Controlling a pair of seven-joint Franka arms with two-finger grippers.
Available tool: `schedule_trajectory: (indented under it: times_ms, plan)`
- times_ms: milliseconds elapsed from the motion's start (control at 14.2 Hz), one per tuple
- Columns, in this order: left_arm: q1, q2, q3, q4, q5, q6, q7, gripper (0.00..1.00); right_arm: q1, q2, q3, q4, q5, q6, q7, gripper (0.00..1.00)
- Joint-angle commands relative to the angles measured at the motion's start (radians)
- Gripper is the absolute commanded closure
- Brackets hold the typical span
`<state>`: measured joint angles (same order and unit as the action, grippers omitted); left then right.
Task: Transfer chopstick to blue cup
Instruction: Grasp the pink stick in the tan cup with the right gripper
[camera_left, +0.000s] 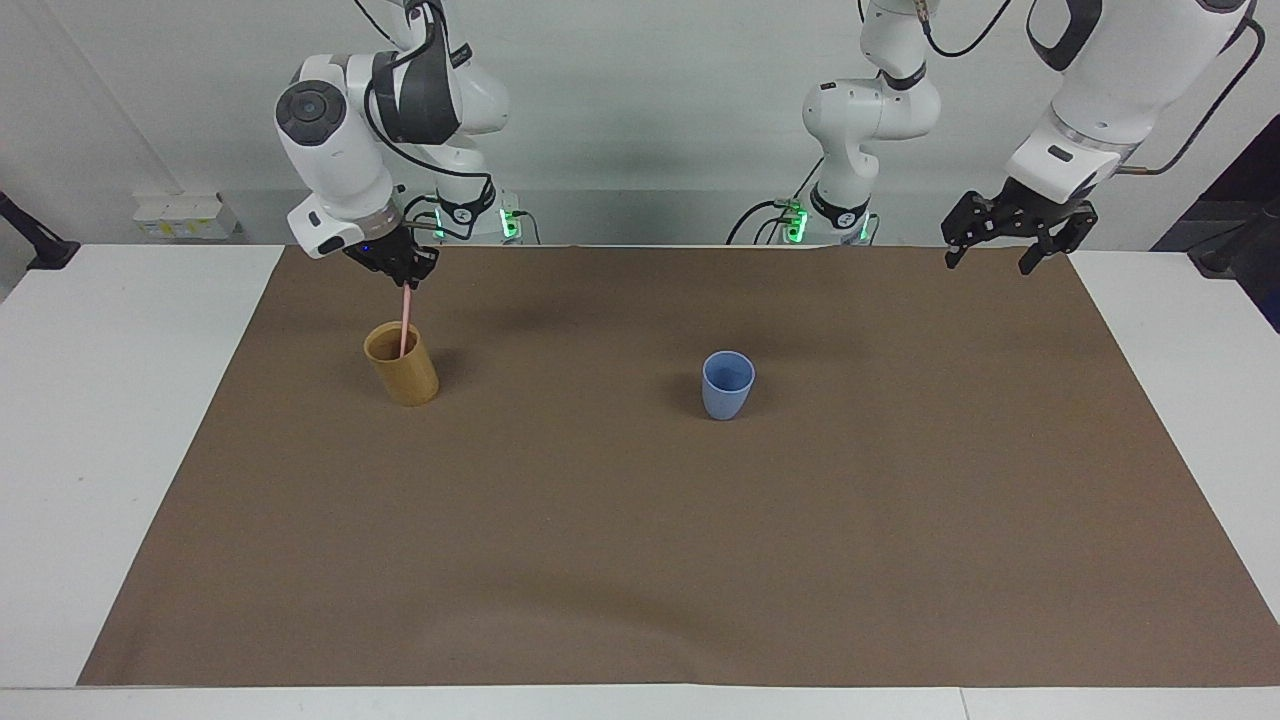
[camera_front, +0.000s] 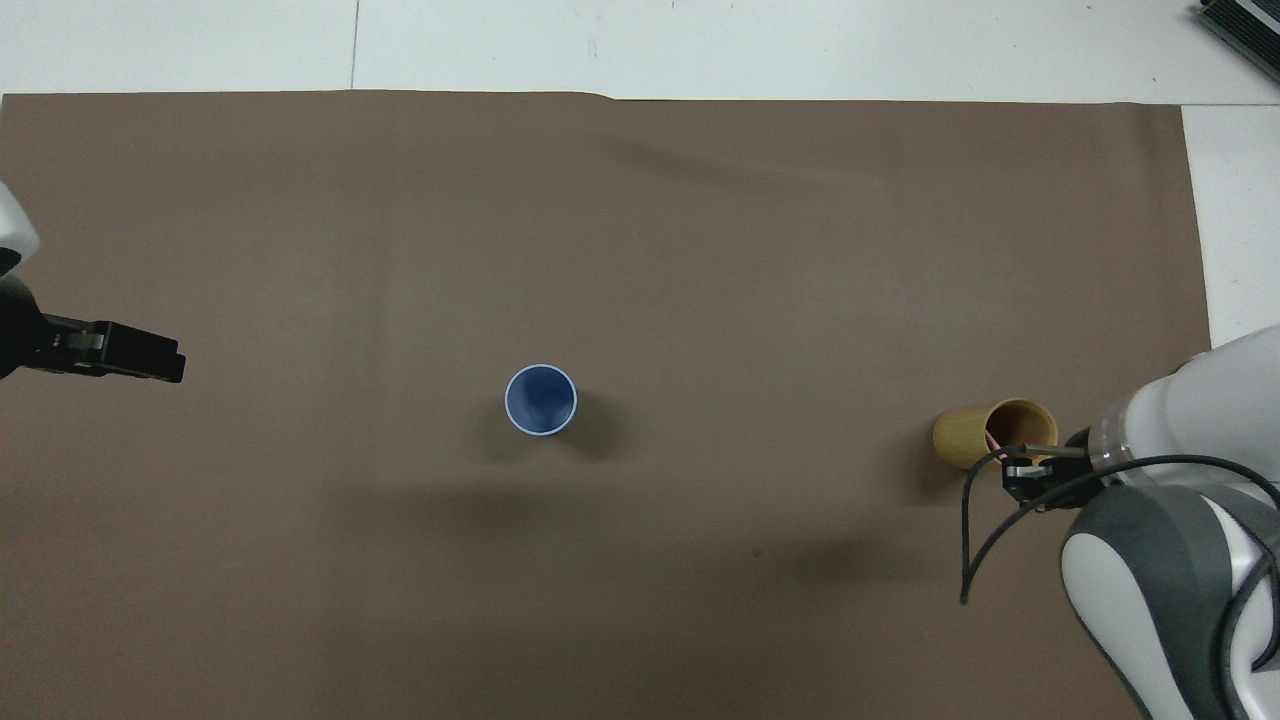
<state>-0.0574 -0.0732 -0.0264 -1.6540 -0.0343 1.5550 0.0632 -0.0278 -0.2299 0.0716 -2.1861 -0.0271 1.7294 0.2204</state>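
A white table is covered almost wholly by a brown mat, and a pale wall is seen where the two arm bases stand. Two cups are counted and one chopstick. In the facing view the blue cup is set a little past the mat's middle, toward three o'clock, and nothing is seen inside it; the bamboo cup is set well apart from it, at about nine o'clock, toward the right arm's end of the table. The chopstick is stood in the bamboo cup, slightly tilted, and its upper end is not yet pinched by the right claw, which is closing on it directly over that cup. The left claw is held wide, gripping nothing, over the mat's corner at two o'clock, where this arm waits. The whole lower half of the mat, toward six o'clock, is left bare, and white margins of the table are seen at both ends.
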Motion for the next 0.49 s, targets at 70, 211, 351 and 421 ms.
schedule_trajectory:
  times_ms: [70, 211, 351, 421]
  plan:
    - [0.017, -0.008, -0.012, 0.006, 0.011, -0.012, 0.012, 0.00, -0.001, -0.017, -0.001, 0.028, 0.015, 0.001, -0.030, 1.00]
    - [0.017, -0.008, -0.012, 0.006, 0.011, -0.012, 0.012, 0.00, -0.003, -0.006, -0.003, 0.084, 0.015, -0.042, -0.027, 1.00]
    - [0.016, -0.010, -0.012, 0.006, 0.011, -0.010, 0.012, 0.00, -0.003, -0.005, -0.003, 0.150, 0.048, -0.103, -0.021, 1.00]
    - [0.016, -0.008, -0.012, 0.006, 0.011, -0.012, 0.012, 0.00, -0.009, 0.000, -0.003, 0.185, 0.079, -0.138, -0.019, 1.00]
